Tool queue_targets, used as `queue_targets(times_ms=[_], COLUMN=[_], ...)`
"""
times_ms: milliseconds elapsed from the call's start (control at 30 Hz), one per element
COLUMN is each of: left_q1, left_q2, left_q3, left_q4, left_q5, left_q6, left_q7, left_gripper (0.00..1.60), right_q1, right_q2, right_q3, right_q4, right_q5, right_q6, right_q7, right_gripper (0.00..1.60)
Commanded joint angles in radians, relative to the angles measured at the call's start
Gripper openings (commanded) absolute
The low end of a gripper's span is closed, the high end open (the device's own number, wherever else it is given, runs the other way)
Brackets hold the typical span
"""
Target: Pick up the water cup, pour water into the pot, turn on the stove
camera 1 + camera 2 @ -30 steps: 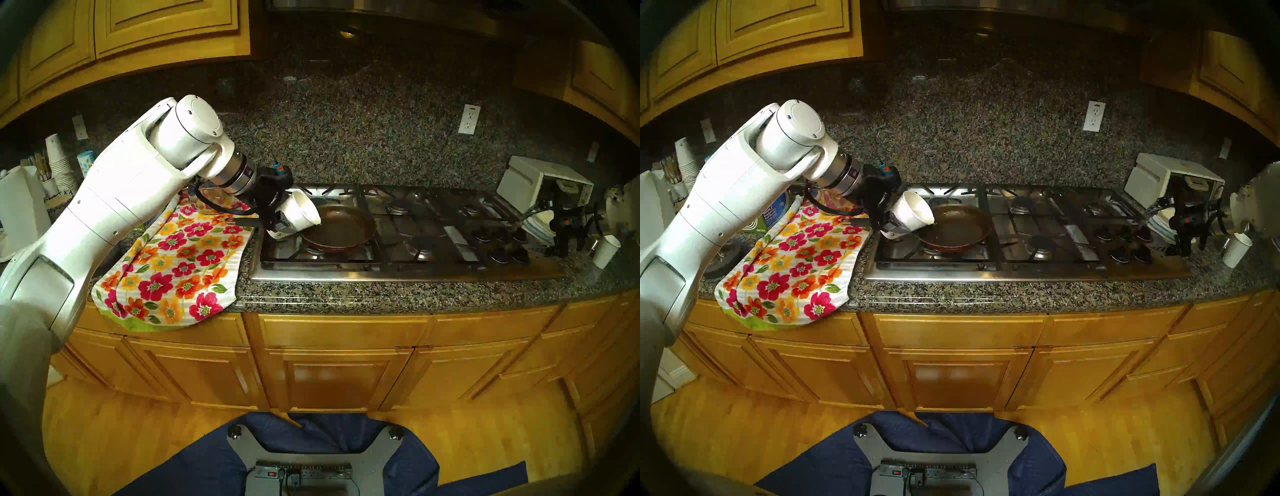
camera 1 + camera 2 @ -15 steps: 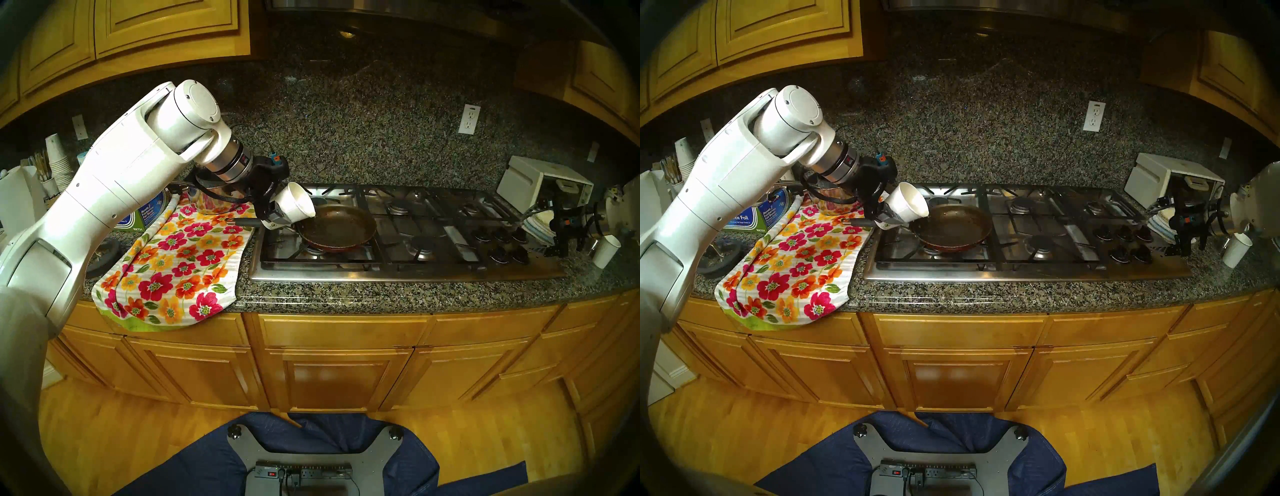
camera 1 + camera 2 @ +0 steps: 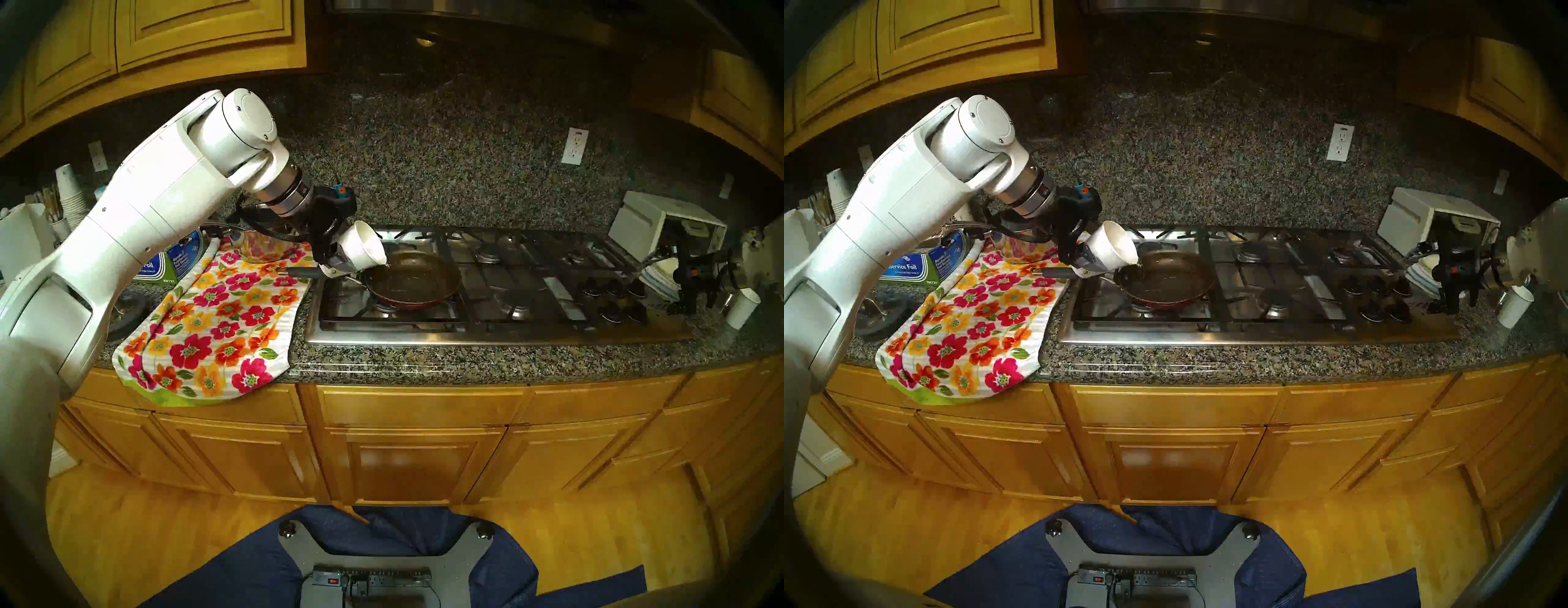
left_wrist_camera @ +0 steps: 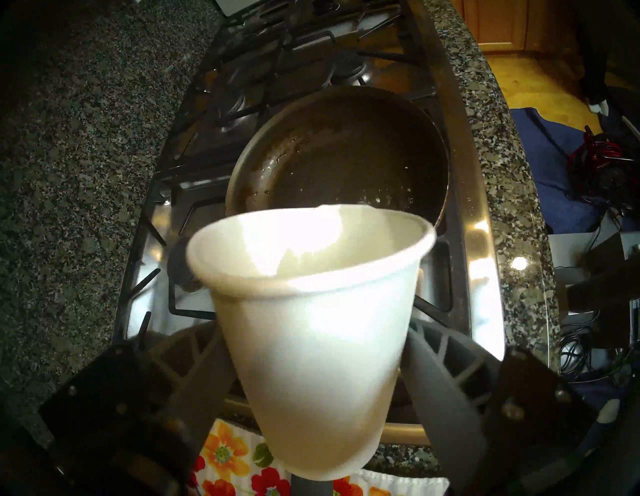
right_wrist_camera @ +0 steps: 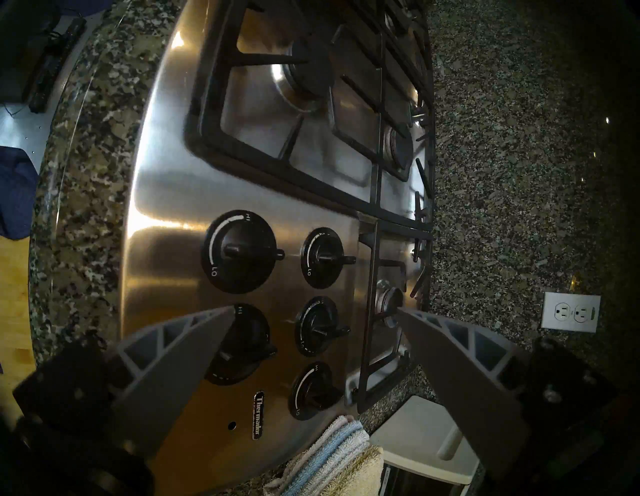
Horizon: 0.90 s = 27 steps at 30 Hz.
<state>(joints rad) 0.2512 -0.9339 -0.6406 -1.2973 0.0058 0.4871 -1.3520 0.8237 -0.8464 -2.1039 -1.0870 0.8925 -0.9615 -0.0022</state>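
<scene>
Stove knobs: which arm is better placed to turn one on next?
Right. Its open end effector hovers over the stove knobs, while the left end effector holds the water cup tilted over the pan.

Dim warm light, dark fisheye rims, glare on the steel stove [image 5: 166,221], blown-out blurred water cup [image 4: 311,346].
</scene>
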Motion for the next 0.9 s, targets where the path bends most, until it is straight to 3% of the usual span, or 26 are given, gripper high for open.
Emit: queue_targets(times_ms=[0,867], left_q1=[-0.103,-0.200], left_q2=[-0.030,-0.086], left_q3=[0.005,0.087], left_q4=[0.025,0.132], left_q5=[-0.002,-0.001], left_q6=[-0.014,-0.082], left_q7=[-0.100,-0.132], left_gripper=[1.11,1.09], right_q1=[0.025,0.025], right_q2=[-0.007,-0.007], right_q3=[0.003,0.003], right_q4=[0.020,0.020], right_q5=[0.005,0.005], right_q6=[0.002,0.002], right_q7=[-0.010,-0.010], right_gripper=[1.60,1.60])
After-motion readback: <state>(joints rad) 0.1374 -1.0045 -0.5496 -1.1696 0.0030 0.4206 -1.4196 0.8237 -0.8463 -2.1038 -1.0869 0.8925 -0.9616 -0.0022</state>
